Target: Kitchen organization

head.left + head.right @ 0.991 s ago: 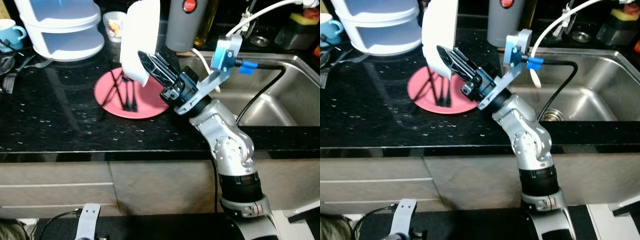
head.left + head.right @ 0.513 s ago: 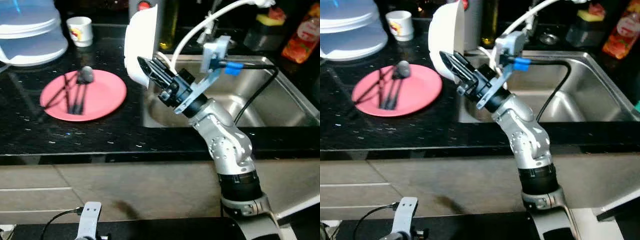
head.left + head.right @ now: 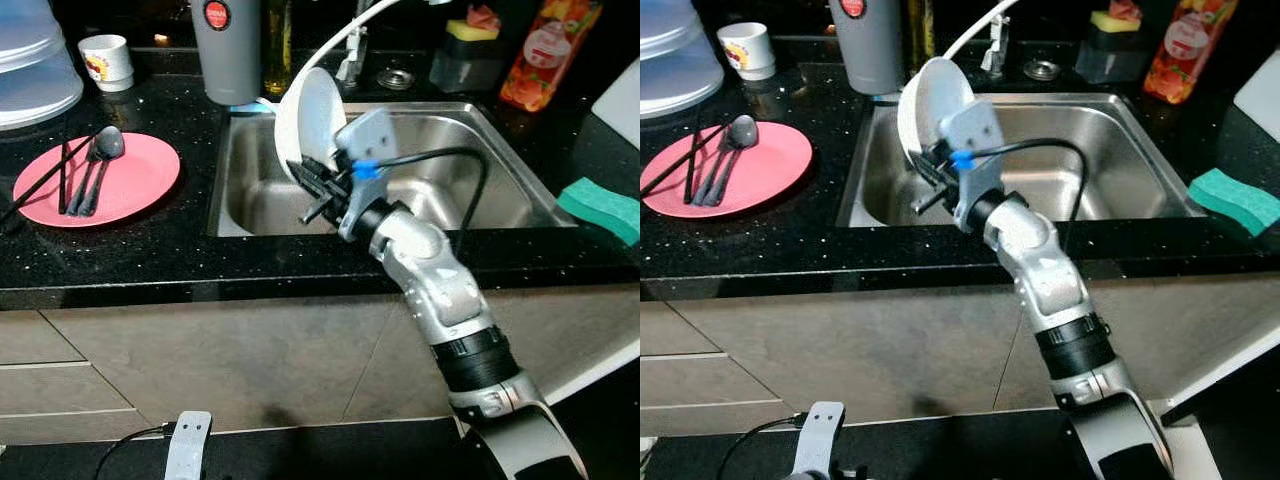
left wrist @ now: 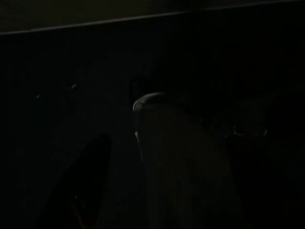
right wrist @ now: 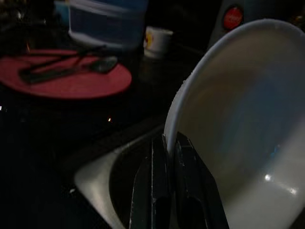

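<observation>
Clearly the white bowl [image 3: 308, 122] was mine to deal with: it stood on edge, held up over the left part of the steel sink [image 3: 505, 205], its hollow turned toward the basin and its back toward the counter [image 3: 140, 250]. My right end effector [image 5: 167, 157] had it by the rim, the two black fingers [image 5: 190, 191] pressed together on the bowl's wall, one inside and one outside. The bowl rose straight up and away from those fingers, its broad face running from the rim I pinched to the far rim near the grey canister [image 3: 227, 50]. The basin lay directly below and just right of the bowl, so I judged the coming move to be a lowering into the sink, tipping the bowl flat as it went down. My right arm was the only one near it; my left end effector hung idle in the dark, and I could not tell how its fingers stood.

Left of the sink, well apart from the bowl, sat the pink plate [image 3: 140, 180] with a spoon [image 3: 98, 165] and chopsticks [image 3: 62, 175] on it. A green sponge [image 3: 600, 208] lay on the counter right of the sink.
</observation>
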`<state>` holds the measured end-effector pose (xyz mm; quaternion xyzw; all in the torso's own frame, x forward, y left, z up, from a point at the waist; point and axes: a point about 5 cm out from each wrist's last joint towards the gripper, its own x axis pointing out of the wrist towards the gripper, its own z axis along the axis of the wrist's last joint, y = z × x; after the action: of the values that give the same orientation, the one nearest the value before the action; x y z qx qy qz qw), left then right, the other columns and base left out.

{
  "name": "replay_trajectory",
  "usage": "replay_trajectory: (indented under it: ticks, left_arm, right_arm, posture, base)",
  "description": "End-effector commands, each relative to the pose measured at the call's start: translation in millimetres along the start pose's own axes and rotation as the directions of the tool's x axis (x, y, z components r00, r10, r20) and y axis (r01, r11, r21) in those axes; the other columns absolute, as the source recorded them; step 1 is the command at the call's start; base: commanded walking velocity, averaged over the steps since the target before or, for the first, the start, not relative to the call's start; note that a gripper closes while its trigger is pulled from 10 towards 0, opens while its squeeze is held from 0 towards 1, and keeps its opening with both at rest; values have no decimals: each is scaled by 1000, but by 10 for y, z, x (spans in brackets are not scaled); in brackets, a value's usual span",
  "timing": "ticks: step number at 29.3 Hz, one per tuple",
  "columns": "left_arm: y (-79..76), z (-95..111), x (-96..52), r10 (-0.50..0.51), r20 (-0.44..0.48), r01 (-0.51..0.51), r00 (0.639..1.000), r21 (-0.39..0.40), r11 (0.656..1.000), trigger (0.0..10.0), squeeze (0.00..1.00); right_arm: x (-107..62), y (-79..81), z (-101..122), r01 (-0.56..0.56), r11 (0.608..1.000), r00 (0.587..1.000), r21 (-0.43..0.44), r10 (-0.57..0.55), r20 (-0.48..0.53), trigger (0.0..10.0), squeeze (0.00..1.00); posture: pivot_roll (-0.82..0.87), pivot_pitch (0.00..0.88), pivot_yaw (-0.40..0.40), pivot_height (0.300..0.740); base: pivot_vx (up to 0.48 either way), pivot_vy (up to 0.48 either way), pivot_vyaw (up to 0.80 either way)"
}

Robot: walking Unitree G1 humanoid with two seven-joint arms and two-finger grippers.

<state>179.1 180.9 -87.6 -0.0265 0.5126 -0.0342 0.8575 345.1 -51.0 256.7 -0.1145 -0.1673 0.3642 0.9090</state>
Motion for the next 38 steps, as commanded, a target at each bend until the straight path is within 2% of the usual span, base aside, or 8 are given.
replay_trajectory:
  ticks: [1, 14, 21, 23, 29, 35, 36, 38]
  left_arm:
    - [33, -62, -10, 2, -21, -2, 1000, -8, 1000, 10000, 0]
    - [40, -80, -11, 21, -27, -21, 999, -18, 1000, 10000, 0]
    - [19, -87, -8, 13, -28, -13, 1000, -18, 1000, 10000, 0]
    - [6, -96, -6, 10, -29, -11, 1000, -21, 1000, 10000, 0]
    - [-10, -107, -4, 7, -30, -7, 1000, -22, 1000, 10000, 0]
    - [-54, -140, 0, -5, -35, 4, 999, -23, 1000, 10000, 0]
    - [-65, -154, 0, -8, -36, 7, 999, -24, 1000, 10000, 0]
    - [-69, -161, 0, -9, -37, 8, 999, -25, 1000, 10000, 0]
  right_arm:
    - [62, 36, 78, -13, 999, 999, -42, 15, 32, 10000, 0]
    - [177, 8, 38, 3, 993, 1000, -118, -3, 4, 10000, 0]
    - [421, -185, 157, 66, 956, 997, -287, -77, -27, 10000, 0]
    - [532, -246, 236, 47, 923, 996, -382, -74, -57, 10000, 0]
    - [646, -244, 236, -67, 879, 984, -471, -19, -176, 10000, 0]
    - [675, -215, 23, -319, 822, 882, -471, 75, -466, 10000, 0]
    - [629, -255, -60, -379, 777, 839, -503, 58, -542, 10000, 0]
    - [608, -276, -91, -399, 766, 819, -504, 51, -571, 10000, 0]
  posture:
    - [49, 117, -37, 740]
    - [45, 130, -38, 740]
    - [61, 138, -55, 740]
    - [63, 143, -62, 740]
    - [63, 156, -75, 740]
    - [71, 190, -103, 740]
    - [71, 200, -111, 740]
    - [72, 206, -113, 740]
  base:
    - [0, 0, 0]
    - [0, -149, 0]
    - [0, 0, 0]
    - [0, 0, 0]
    - [0, 0, 0]
    - [0, 0, 0]
    - [0, 0, 0]
    - [0, 0, 0]
